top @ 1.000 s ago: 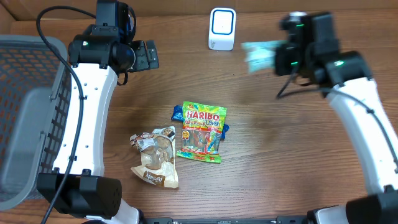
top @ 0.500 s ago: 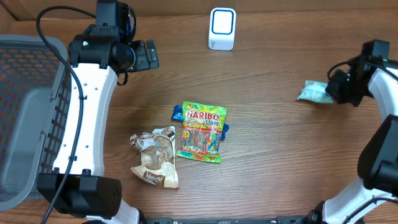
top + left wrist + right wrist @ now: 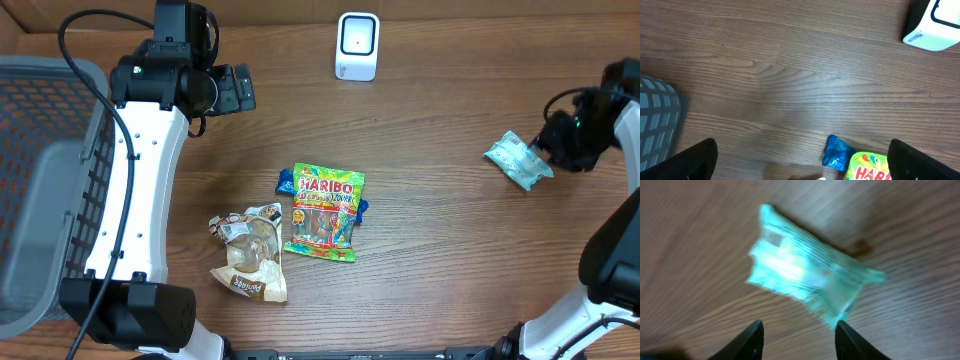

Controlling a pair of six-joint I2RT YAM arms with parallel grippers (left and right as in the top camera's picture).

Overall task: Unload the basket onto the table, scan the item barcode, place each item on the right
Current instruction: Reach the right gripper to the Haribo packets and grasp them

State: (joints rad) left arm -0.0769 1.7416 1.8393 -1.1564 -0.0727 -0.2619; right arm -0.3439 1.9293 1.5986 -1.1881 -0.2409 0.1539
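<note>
Mint-green packet (image 3: 518, 160) is lying on the wooden table (image 3: 430, 250) at the robot's right-hand side, just beside the right gripper (image 3: 797, 336), whose fingers are standing spread with nothing between them. In the wrist view the packet is showing blurred just beyond the fingertips, clear of both. Its long axis is running on a diagonal, one end pointing toward the back left and the other toward the front right. Seen from the wrist, it is stretching more from finger to finger than away from them, so the jaws are facing its length rather than its narrow width. The white scanner (image 3: 357, 46) is standing at the table's far edge, well apart from the packet and off to its left. The left gripper (image 3: 802, 164), fingers spread wide and holding nothing, is hovering on the scanner's other side, far from the packet. The right arm is plainly the nearer one, and any pick-up is likely calling for a turn of its wrist before it comes down over the packet
</note>
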